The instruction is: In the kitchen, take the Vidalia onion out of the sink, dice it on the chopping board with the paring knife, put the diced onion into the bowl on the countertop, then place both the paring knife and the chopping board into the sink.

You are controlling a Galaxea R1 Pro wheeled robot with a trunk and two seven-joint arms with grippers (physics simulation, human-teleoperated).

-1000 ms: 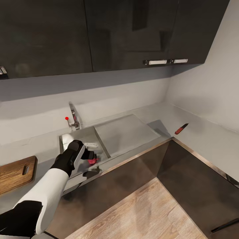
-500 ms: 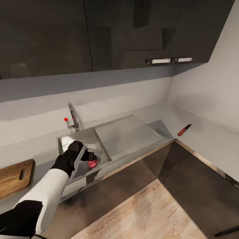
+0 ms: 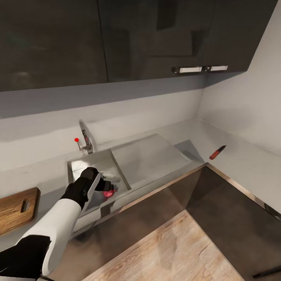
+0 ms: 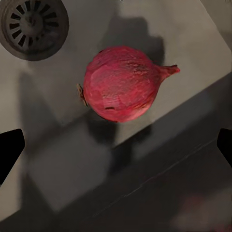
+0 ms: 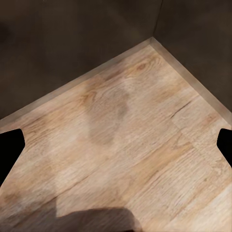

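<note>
The onion (image 4: 123, 83), red-skinned and round, lies on the floor of the sink (image 3: 84, 166) beside the round drain (image 4: 31, 24). My left gripper (image 3: 105, 184) is down inside the basin just above the onion (image 3: 110, 192). It is open (image 4: 116, 147), with its dark fingertips (image 4: 9, 150) wide apart and the onion a little beyond them, untouched. The chopping board (image 3: 17, 208) lies on the countertop (image 3: 242, 164) at far left. The paring knife (image 3: 217, 152) rests on the countertop's right leg. My right gripper (image 5: 116, 145) is open and empty over wooden floor. The bowl is out of view.
A chrome tap (image 3: 86, 139) with a red knob (image 3: 76, 139) stands behind the basin. The flat drainboard (image 3: 148, 156) lies to its right. Dark wall cabinets (image 3: 148, 39) hang overhead, dark base cabinets (image 3: 230, 210) sit below, and wooden floor (image 3: 168, 249) fills the corner.
The head view has shifted slightly, sliding the board toward the left edge. My left gripper has stayed over the onion in the basin, with only a small adjustment.
</note>
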